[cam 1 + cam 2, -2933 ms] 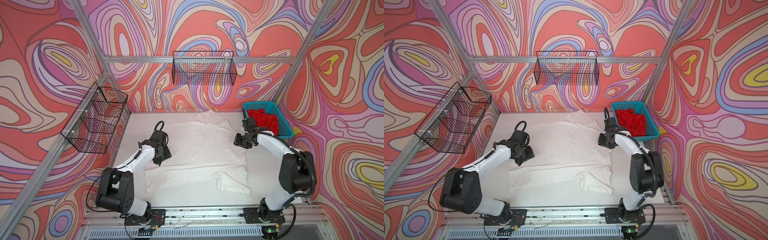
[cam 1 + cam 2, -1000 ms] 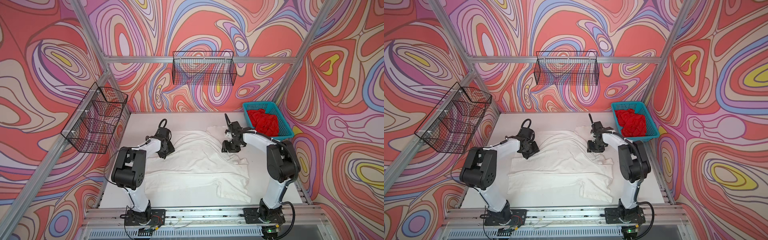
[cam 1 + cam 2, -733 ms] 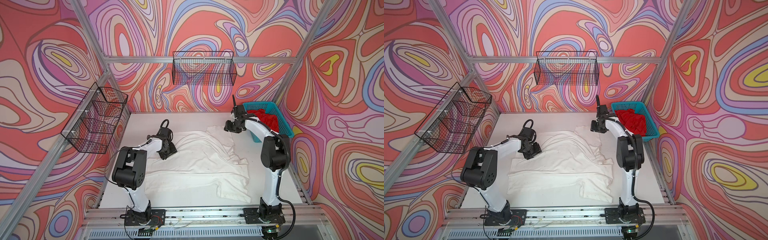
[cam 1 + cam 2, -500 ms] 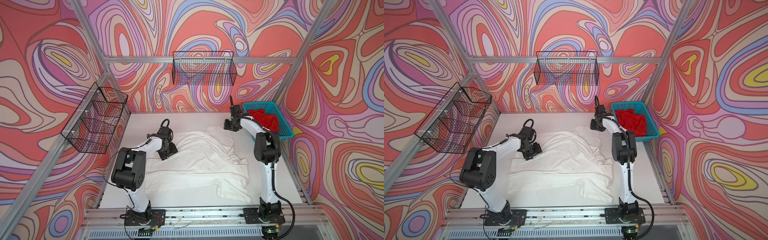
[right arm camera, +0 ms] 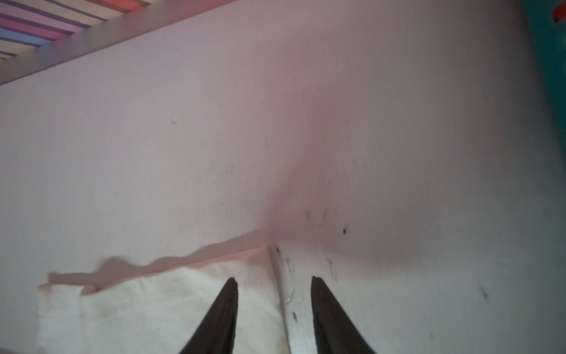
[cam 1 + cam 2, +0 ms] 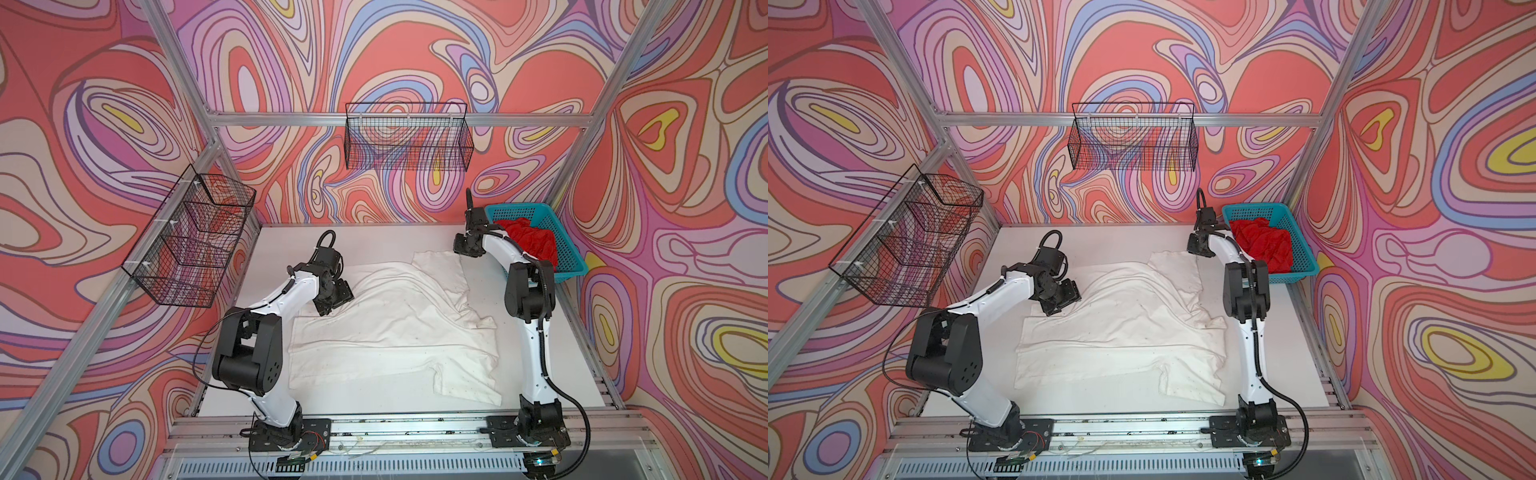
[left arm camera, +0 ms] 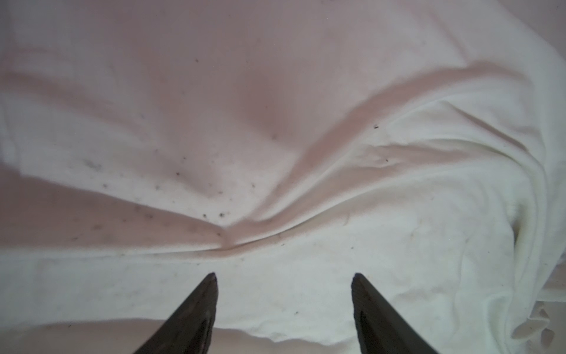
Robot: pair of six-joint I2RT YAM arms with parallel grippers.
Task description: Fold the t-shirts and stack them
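A large white t-shirt (image 6: 390,328) (image 6: 1125,328) lies rumpled on the white table, and both top views show its far edge bunched toward the middle. A red t-shirt (image 6: 530,241) (image 6: 1264,241) sits crumpled in the teal basket (image 6: 569,266) (image 6: 1304,266) at the back right. My left gripper (image 6: 338,301) (image 6: 1065,303) (image 7: 283,275) is open just above the white shirt's (image 7: 367,199) left far edge and holds nothing. My right gripper (image 6: 465,251) (image 6: 1198,249) (image 5: 274,279) hovers at the far sleeve's (image 5: 153,306) corner. Its jaws stand apart on either side of the sleeve's edge.
A black wire basket (image 6: 409,141) hangs on the back wall, and a tiered wire rack (image 6: 191,237) hangs on the left wall. Bare table (image 6: 374,241) lies behind the white shirt. Aluminium frame posts stand at the corners.
The far part of the shirt was drawn toward the middle. My right gripper left the shirt's right edge and went back to the far sleeve corner by the basket, narrowing. My left gripper opened.
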